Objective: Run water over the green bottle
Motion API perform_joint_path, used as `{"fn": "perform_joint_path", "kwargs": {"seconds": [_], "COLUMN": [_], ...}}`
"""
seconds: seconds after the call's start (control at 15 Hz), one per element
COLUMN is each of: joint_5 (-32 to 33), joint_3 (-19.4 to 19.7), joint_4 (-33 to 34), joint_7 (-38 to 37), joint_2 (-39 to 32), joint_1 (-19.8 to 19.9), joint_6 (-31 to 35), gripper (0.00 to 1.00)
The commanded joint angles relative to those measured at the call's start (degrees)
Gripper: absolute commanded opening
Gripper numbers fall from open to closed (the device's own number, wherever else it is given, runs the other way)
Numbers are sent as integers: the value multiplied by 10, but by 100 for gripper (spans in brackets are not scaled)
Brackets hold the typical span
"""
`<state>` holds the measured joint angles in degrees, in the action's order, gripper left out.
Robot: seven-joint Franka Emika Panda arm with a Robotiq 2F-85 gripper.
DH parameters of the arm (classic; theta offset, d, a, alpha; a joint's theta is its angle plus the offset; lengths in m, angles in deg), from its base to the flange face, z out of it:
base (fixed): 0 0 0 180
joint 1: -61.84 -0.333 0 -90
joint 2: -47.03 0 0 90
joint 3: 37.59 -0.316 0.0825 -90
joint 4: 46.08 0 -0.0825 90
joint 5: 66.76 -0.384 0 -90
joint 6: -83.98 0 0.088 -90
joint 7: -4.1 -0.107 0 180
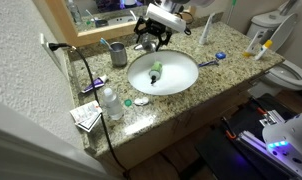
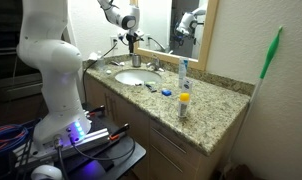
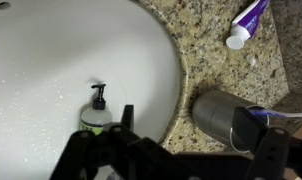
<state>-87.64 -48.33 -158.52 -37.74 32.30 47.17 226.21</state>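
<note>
Wide-open, empty tool (image 3: 176, 160) hovers over the green bottle (image 3: 91, 116) lying in the sink (image 3: 51, 50); no water is running yet

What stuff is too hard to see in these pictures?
Gripper, open or shut: tiny in both exterior views, dark and cut off by the bottom edge in the wrist view.
Green bottle: wrist view, the gripper covers its bottom.
Water: no stream shows anywhere; too thin to tell.

Basin (image 3: 51, 60) open around green bottle (image 3: 94, 110); metal cup (image 3: 223, 115) beside rim.
</note>
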Motion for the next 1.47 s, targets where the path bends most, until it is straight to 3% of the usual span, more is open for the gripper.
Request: {"fn": "perform_joint_path", "kwargs": {"seconds": [0.0,0.2,0.33,0.4,0.73,1.0,1.2,1.4], "joint_5": [7,-42,-89,-52,-71,-135,-128,-38], "joint_3": [9,-5,-17,0,-5,-20,-12,24], "joint_4": [17,25,35,27,37,46,56,62], "joint_7": [-13,14,36,9,20,75,138,138], "joint_2": [-17,-14,-11,-9,-15,-10,10,42], "joint_1": [0,14,24,8,12,31,47,55], "joint_6": [51,89,80,76,76,104,26,-104], "gripper": [100,100,100,100,100,100,100,100]}}
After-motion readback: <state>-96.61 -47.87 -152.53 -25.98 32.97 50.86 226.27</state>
